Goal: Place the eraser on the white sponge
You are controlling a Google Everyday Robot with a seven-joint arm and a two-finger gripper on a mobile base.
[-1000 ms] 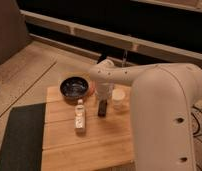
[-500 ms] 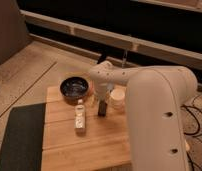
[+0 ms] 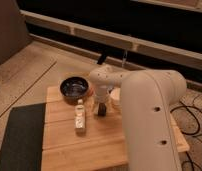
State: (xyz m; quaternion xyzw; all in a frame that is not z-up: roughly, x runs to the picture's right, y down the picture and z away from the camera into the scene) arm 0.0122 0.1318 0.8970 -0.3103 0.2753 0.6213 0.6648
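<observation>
Gripper (image 3: 100, 102) low over table (image 3: 89, 150) centre, pointing down, fingers apart. Eraser (image 3: 101, 111) directly beneath, dark, on wood; contact with fingers unclear. White sponge (image 3: 116, 97) just right of eraser, slightly farther, on table, partly hidden by arm. Dark bowl (image 3: 75, 88) far left. Small bottle (image 3: 80, 119) left of eraser, nearer. Dark mat (image 3: 19, 135) on floor, left of table.

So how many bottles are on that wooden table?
1. The bottle lies in front of the bowl, with the gripper low beside it. The big arm may hide others.
</observation>
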